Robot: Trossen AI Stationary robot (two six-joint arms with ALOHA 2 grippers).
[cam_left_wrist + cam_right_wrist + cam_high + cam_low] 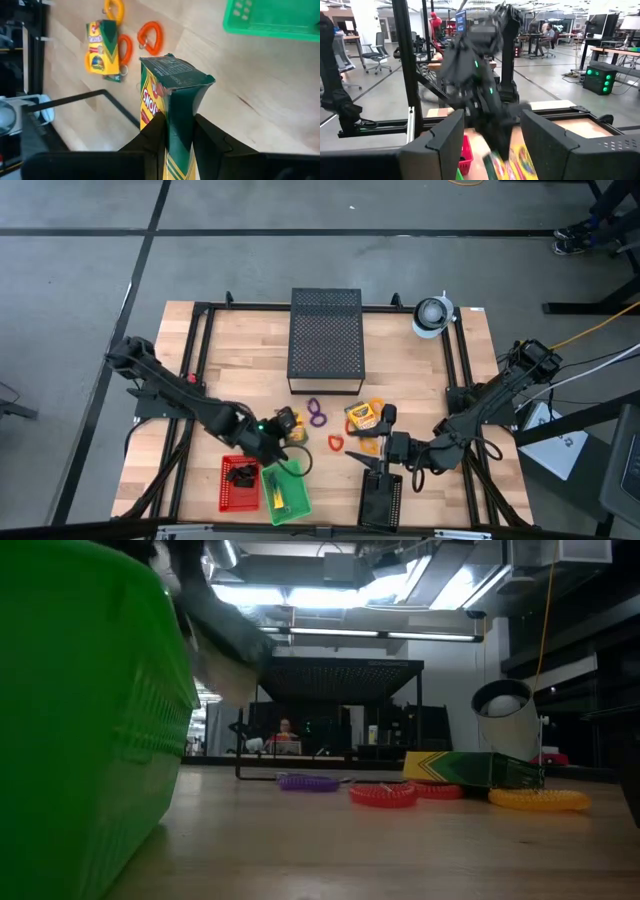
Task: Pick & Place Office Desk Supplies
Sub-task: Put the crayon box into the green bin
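My left gripper (283,423) is shut on a yellow-and-green crayon box (172,90), held above the table just beyond the green basket (285,492). A second crayon box (362,417) lies flat on the table, with a purple ring (316,412), a red ring (336,442) and an orange ring (370,445) lying around it. My right gripper (492,145) hovers open near the front edge, right of the rings, with nothing between its fingers. A red basket (240,483) beside the green one holds small black clips. My left gripper pinches the crayon box between its two fingers (150,137), on two opposite sides (177,127) back from its flap end. The fingers slant down from the table's left. The flap end (175,75) sticks out past the fingertips, and the box is lifted clear of the table.
A large black perforated box (325,335) stands at the far middle, with a white cylinder (432,315) at the far right. A black basket (380,500) sits at the front edge under my right arm. A black frame runs around the tabletop.
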